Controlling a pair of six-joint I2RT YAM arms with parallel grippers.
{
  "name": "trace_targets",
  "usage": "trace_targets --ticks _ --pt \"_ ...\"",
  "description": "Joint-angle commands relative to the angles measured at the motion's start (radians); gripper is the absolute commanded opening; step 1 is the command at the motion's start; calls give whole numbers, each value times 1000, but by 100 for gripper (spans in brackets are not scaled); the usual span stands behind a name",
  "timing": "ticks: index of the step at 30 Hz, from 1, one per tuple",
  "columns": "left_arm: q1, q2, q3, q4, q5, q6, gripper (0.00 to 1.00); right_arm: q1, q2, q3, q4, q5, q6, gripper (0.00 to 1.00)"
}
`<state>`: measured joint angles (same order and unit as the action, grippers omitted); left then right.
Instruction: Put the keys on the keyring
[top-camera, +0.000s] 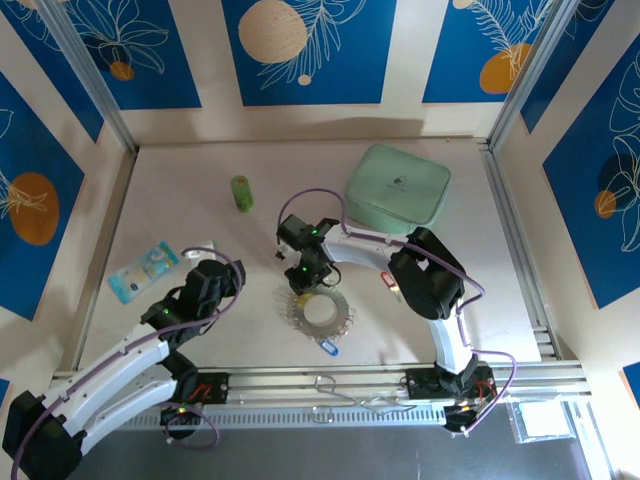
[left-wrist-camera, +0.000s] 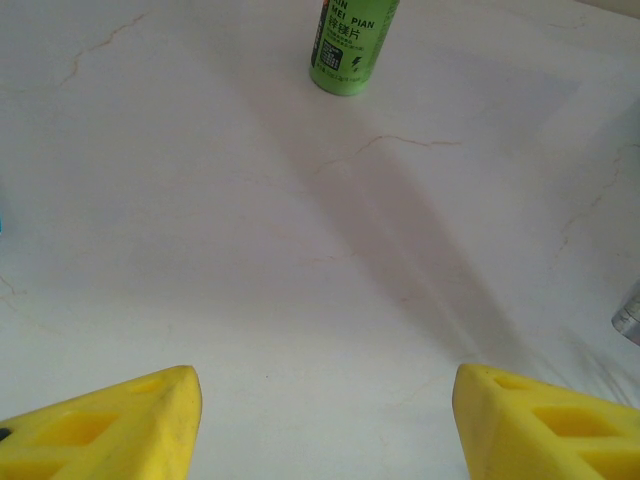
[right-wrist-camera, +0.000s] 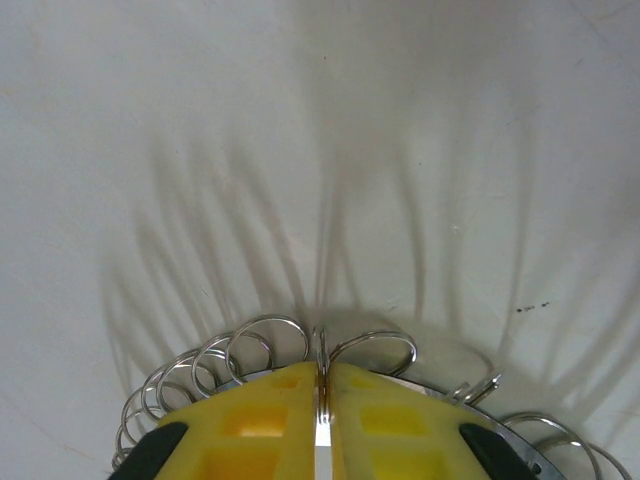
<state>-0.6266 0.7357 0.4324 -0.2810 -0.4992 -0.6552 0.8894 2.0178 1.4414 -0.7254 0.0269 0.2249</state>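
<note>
Pinching the keyring (top-camera: 344, 314) wire, the right claw (right-wrist-camera: 322, 375) is clamped; the left claw (left-wrist-camera: 325, 385) stands apart

Bright even light, soft fanned shadows

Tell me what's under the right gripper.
The keyring, its far edge pinched by the right gripper, small loops fanning either side. The stretch beneath the fingers is covered.
</note>
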Motion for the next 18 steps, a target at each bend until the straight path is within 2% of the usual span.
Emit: trace_targets --ticks 1,10,18 --pt "-4 -4 -5 -21 -6 -3 67 12 -24 27 -37 5 -6 11" --pt "-3 -5 -6 -21 -6 -4 67 22 -7 46 -52 20 -16 7" --pt "-4 -7 -6 -22 -6 -5 67 30 21 70 -71 33 -24 8"
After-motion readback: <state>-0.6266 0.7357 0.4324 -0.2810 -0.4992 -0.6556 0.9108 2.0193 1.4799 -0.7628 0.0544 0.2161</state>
